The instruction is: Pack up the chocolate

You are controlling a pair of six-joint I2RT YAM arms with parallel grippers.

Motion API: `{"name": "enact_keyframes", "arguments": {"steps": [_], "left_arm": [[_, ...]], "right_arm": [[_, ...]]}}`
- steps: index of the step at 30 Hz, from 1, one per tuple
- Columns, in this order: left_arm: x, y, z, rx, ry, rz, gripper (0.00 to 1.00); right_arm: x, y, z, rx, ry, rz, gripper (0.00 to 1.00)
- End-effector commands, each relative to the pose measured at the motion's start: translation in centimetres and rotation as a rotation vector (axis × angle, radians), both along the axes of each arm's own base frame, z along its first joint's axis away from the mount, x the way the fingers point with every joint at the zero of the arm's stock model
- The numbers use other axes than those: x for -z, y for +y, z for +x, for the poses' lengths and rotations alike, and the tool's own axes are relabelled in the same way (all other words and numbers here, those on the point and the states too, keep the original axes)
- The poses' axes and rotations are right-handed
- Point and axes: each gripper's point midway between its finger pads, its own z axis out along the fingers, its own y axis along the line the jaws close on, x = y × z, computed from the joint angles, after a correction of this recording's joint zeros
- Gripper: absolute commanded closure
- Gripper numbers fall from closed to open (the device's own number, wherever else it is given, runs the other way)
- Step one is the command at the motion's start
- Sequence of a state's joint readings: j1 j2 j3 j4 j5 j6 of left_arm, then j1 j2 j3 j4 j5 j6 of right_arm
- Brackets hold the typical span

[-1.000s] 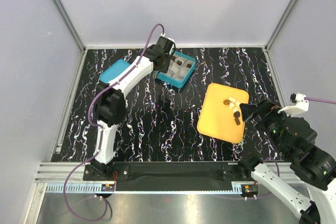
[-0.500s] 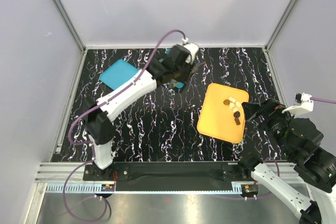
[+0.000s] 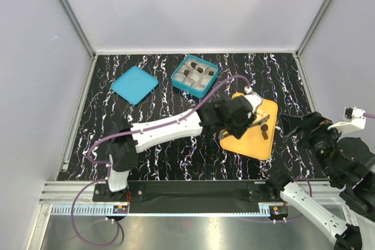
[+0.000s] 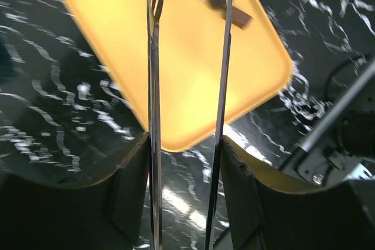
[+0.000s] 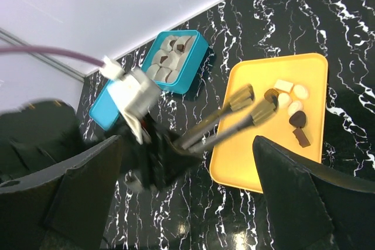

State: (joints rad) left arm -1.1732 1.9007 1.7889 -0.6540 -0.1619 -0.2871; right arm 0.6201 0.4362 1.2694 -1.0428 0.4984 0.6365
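**Partner:** What do you have nearest the bases?

**Me:** I see my right gripper at the near right, off the right side of the tray. Its fingers are wide apart with nothing between them.

**Partner:** And the left arm?

**Me:** The left arm stretches low across the desk from its base to the yellow tray. The left gripper hangs over the tray, its two long thin fingers apart and clamping nothing.

**Partner:** Where is the chocolate?

**Me:** The chocolate lies loose on the tray by its right edge, just beside those tips. I read the pieces as a short row whose long axis runs near to far, with the far end leaning left. The pale pieces are at the far end and the dark ones nearer. The nearest dark piece is a small bar lying slantwise, though my left wrist feed is blurred.

**Partner:** And beyond that?

**Me:** There is a teal box of grey cups, some holding a dark piece, well apart from the tray. A teal lid lies flat to its left.
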Motion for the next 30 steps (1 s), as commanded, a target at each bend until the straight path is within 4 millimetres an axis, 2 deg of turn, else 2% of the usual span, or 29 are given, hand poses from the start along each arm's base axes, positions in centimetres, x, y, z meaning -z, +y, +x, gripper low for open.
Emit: {"name": "enact_keyframes", "arguments": {"steps": [1,5,12,21,30], "left_arm": [[0.7,-2.5,-1.7,-0.010,0.016,-0.048,0.47],[2.3,-4.2,-3.5,0.014,0.032,-0.030,0.47],[4.5,-5.4,-3.5,-0.008,0.032,0.020,0.47],[6.6,-5.4,-3.2,-0.027,0.037,0.066,0.47],[7.1,-4.4,-2.8,-0.055,0.022,0.109,0.51]], "right_arm": [[-1.1,-1.0,-0.3,0.039,-0.028,0.006,0.00],[-1.0,-1.0,-0.4,0.036,-0.027,0.018,0.00],[-0.8,-1.0,-0.6,0.030,-0.024,0.027,0.00],[-0.7,-1.1,-0.6,0.034,-0.026,0.023,0.01],[-0.8,-1.1,-0.6,0.032,-0.031,0.025,0.00]]}}
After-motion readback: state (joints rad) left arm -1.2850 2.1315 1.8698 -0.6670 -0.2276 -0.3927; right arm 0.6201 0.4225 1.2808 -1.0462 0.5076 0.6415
